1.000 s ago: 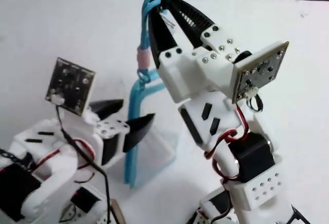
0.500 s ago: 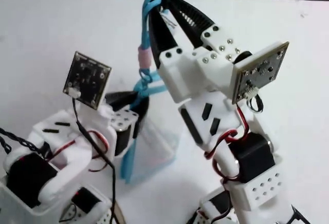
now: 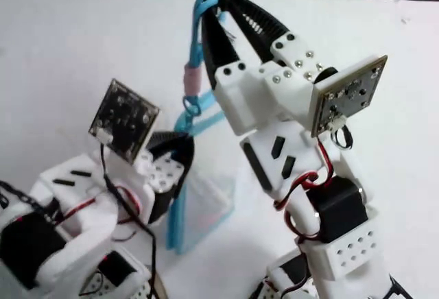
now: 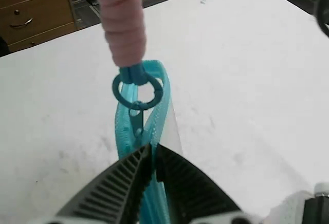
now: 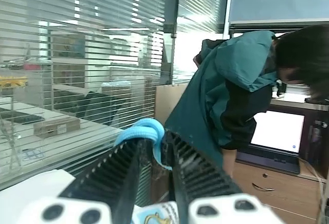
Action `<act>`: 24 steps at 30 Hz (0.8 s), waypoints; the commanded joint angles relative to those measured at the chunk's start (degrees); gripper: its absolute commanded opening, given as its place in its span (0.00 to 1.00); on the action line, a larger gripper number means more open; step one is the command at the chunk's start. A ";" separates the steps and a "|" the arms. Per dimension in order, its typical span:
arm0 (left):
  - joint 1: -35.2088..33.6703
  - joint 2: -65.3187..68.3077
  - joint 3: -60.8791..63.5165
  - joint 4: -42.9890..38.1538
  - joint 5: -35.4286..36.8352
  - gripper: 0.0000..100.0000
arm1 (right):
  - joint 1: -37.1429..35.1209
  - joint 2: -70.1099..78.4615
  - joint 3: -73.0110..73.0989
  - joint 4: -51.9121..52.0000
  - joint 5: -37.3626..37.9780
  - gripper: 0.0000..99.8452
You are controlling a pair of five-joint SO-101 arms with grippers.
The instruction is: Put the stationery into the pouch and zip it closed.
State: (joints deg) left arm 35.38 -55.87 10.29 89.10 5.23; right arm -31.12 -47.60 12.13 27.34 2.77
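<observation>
Your right end effector (image 3: 214, 1) is raised over the far side of the table (image 3: 82, 45), and its two black fingers are pressed together on the looped top of a blue cord (image 3: 197, 38); from the right wrist you see that loop bunched between the fingers just short of their tips. The cord runs down from there through a pink sleeve (image 3: 191, 78) to a blue ring (image 4: 137, 88), and the ring hangs from the small pull tab (image 4: 136, 121) on the zip (image 3: 176, 217) of the pouch (image 3: 209, 203). The pouch is a clear one with a blue zip edge; it sits between your two arms, its upper end lifted on the taut cord and its lower end down near the table beside the left arm. Your left end effector (image 3: 180, 149) is closed on the zip edge just below the ring, and from the left wrist you see its ribbed fingers meeting on the teal band with the pull tab just past their tips. You cannot tell from these views how far the zip is done up, nor what lies inside the pouch
</observation>
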 commanded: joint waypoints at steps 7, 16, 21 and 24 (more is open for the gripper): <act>2.15 0.22 -9.32 9.85 -0.79 0.02 | 10.51 -0.22 2.20 -2.07 0.44 0.02; 2.07 -0.13 -9.05 13.19 -2.90 0.02 | 23.52 11.38 8.79 -14.11 0.53 0.02; 2.07 -0.13 -9.14 13.19 -2.90 0.02 | 28.35 21.49 8.70 -20.44 0.62 0.02; 2.07 -0.22 -9.14 13.19 -2.90 0.02 | 31.16 28.35 8.62 -24.40 2.02 0.02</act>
State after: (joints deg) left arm 36.88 -55.87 2.73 102.20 2.77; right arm -3.52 -23.69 21.63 6.95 2.95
